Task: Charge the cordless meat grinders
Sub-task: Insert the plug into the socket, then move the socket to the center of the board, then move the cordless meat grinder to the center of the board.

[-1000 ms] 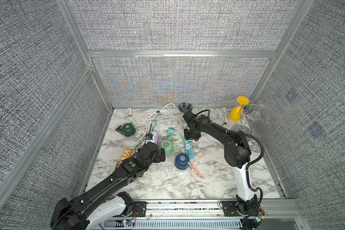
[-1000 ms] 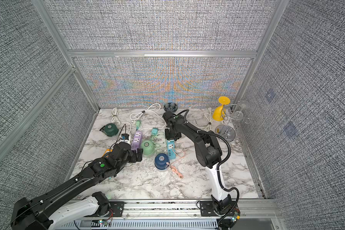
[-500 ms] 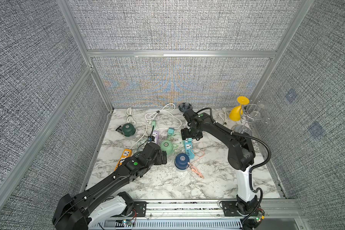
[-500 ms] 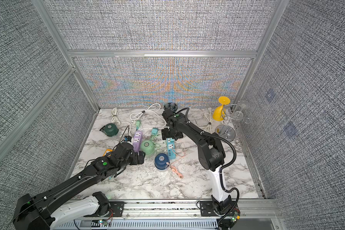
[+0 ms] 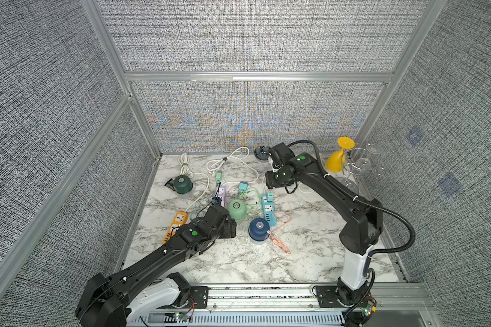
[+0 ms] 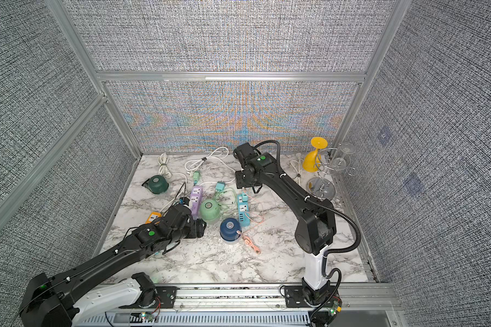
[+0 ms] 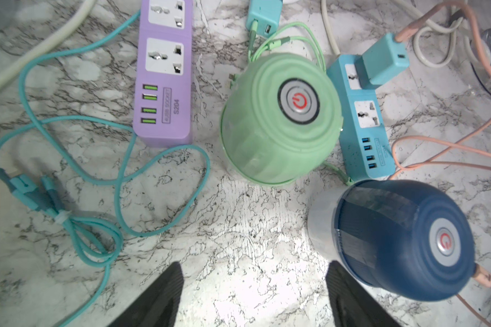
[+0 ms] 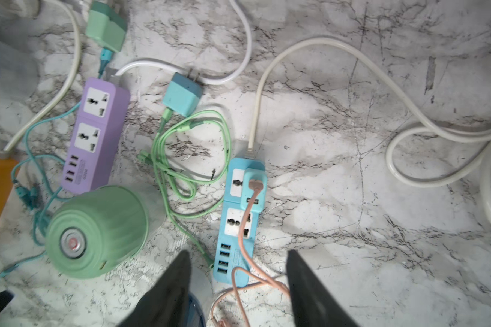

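Observation:
Three cordless meat grinders stand on the marble. The dark green one [image 5: 183,184] [image 6: 158,183] is at the far left. The mint one [image 5: 237,209] [image 7: 281,121] [image 8: 97,229] is in the middle, between the purple and blue power strips. The navy one [image 5: 259,229] [image 7: 403,240] stands nearer the front, with a pink cable's plug [image 7: 485,280] against its side. My left gripper [image 7: 255,264] [image 5: 230,226] is open over bare marble just in front of the mint grinder, holding nothing. My right gripper [image 8: 237,254] hangs open and empty, high above the blue strip.
The purple strip [image 5: 221,195], blue strip [image 5: 268,208] with a teal adapter [image 8: 254,184] plugged in, and orange strip [image 5: 176,226] lie among loose teal [image 7: 68,170], mint [image 8: 193,158] and white cords. A dark dish [image 5: 261,153], yellow goblet [image 5: 338,158] and glass rack [image 5: 360,167] stand at the back.
My left gripper has drawn back a little toward the front, away from the mint grinder. The right arm's elbow has swung toward the right and front; its gripper stays over the blue strip.

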Robot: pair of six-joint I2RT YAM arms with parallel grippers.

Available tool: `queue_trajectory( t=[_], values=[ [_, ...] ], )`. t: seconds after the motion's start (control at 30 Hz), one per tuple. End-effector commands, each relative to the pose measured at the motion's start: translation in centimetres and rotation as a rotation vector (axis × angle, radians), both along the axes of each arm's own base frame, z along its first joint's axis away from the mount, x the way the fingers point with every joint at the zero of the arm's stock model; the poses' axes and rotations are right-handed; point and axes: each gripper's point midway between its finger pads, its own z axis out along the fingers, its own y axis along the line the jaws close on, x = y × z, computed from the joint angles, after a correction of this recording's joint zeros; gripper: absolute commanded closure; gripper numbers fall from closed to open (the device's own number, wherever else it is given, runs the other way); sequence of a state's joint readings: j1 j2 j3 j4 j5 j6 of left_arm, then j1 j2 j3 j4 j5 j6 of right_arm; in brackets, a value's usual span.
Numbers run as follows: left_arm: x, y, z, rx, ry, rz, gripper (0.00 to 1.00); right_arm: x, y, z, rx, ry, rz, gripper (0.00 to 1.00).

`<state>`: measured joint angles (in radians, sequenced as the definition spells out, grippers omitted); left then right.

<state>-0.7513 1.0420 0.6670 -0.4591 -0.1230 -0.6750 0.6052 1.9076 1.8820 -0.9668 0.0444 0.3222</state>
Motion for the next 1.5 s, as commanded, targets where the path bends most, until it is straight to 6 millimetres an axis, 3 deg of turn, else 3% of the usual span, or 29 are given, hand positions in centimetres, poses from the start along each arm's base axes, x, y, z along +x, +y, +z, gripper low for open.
queue_trajectory(
  t=[0.0, 0.1, 0.27, 0.43, 0.63, 0.8, 1.27, 1.47],
  values=[
    [-1.1, -0.3, -1.2, -0.014, 0.067, -0.02, 0.29, -2.4, 1.8, -1.2, 0.013, 0.096, 0.103, 0.93],
    [-1.8, -0.4, -2.2, -0.022, 0.113, -0.023, 0.36, -3.9, 3.3, -3.9, 0.002, 0.192, 0.154, 1.0],
    [-2.6, -0.5, -3.5, -0.041, 0.146, -0.008, 0.39, -4.5, 4.4, -8.6, -0.016, 0.277, 0.166, 1.0],
    [-2.6, -1.3, -4.0, -0.063, 0.133, -0.013, 0.39, -4.3, 5.4, -11.7, -0.022, 0.324, 0.177, 1.0],
    [-1.9, -3.2, -4.2, -0.098, 0.071, -0.039, 0.38, -3.9, 5.2, -14.5, -0.068, 0.358, 0.172, 1.0],
    [-0.7, -4.1, -4.4, -0.114, 0.009, -0.042, 0.33, -3.6, 3.5, -15.8, -0.095, 0.367, 0.135, 1.0],
    [0.3, -7.6, -6.7, -0.045, 0.062, -0.147, 0.36, -2.5, -3.1, -16.2, -0.104, 0.363, 0.028, 1.0],
    [0.5, -10.1, -6.9, -0.06, 0.075, -0.198, 0.37, -1.3, -6.2, -15.8, -0.093, 0.359, -0.029, 1.0]
  ],
)
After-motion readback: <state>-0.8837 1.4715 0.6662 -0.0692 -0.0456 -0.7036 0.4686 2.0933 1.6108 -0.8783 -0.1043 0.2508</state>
